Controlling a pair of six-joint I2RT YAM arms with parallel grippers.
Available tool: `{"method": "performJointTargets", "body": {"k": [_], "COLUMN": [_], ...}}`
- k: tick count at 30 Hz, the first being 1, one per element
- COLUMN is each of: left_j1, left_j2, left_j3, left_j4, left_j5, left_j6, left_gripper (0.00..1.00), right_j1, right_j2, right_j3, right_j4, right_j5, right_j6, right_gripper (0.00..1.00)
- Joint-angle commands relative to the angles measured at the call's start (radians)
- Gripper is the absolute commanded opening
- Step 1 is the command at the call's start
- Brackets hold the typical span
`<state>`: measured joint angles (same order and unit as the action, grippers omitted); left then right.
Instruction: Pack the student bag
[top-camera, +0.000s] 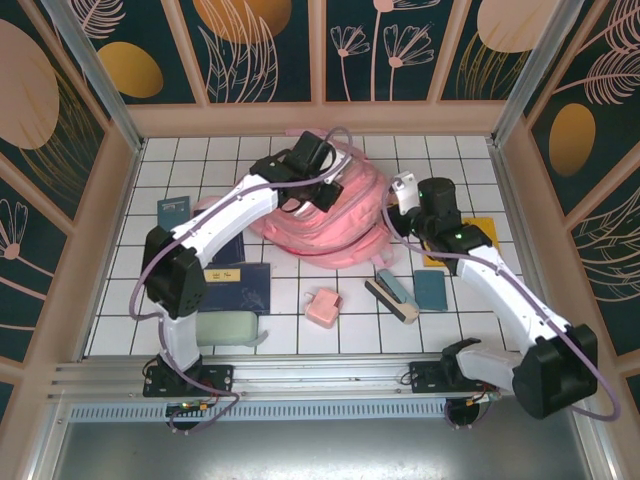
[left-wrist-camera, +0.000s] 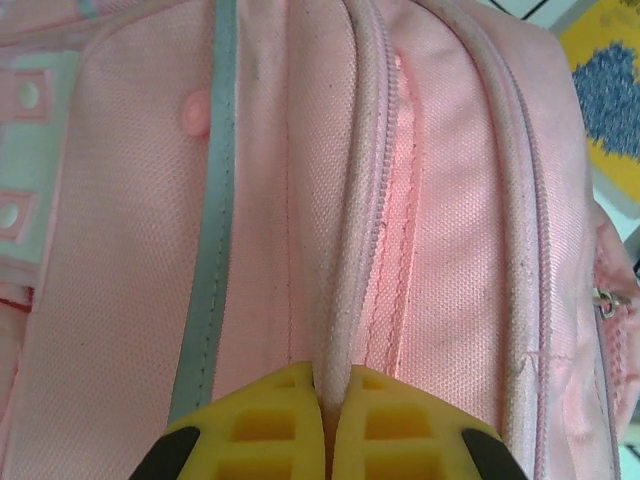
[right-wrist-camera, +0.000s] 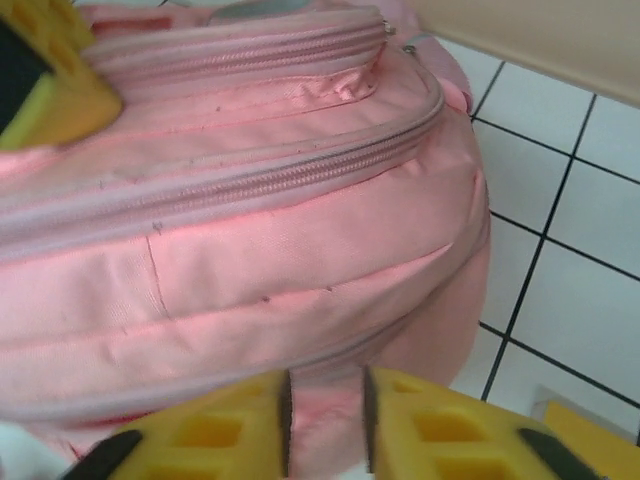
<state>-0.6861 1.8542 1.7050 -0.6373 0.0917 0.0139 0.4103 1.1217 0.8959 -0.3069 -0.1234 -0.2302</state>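
Left hand (left-wrist-camera: 327, 400) pinched on student bag (top-camera: 345, 230) seam — right hand (right-wrist-camera: 325, 400) slightly apart, fabric between.

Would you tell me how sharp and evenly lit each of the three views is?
Top external: even light, sharp throughout, only faint shadows on the table, side walls splayed by the lens. Left wrist: the weave of the student bag is crisp, the left gripper at the bottom edge softer. Right wrist: the bag is fairly sharp, the right gripper blurred.
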Motion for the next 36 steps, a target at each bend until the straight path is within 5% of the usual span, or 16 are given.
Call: {"method": "performJointTargets", "body": {"k": [1,11,18,24,32,36], "left_j1": [0.005,0.006,0.006,0.005,0.005,0.006], "left_j2": [-0.11,-0.104,-0.093,-0.094,-0.114,-0.114], "left_j3": [-0.059,-0.041,-0.034,-0.037,-0.053,-0.056], "left_j4": [0.164,0.167,0.167,0.172,0.181,0.182], "left_j5": [-0.017,-0.043,-0.033,-0.03,-0.01,0.009], "left_j6": [0.084,0.08,0.073,0.071,0.078,0.073], "left_gripper": [0.0,0.0,0.0,0.0,0.0,0.0], "right_j1": [0.04,0.193,0.207,0.208,0.169,0.167], "right_j2": [-0.028,0.046,0.032,0.053,0.077,0.102], "right_j3": [0.007,-0.057,-0.09,-0.113,-0.104,-0.074], "right_j4": [-0.126,-0.121,-0.084,-0.072,-0.011,-0.003], "right_j5": [0.016,0.017,0.205,0.205,0.188,0.144], "right_j6": [-0.041,0.015,0.0,-0.014,0.0,0.006], "right_gripper": [0.38,0.46,0.46,0.46,0.26,0.25]}}
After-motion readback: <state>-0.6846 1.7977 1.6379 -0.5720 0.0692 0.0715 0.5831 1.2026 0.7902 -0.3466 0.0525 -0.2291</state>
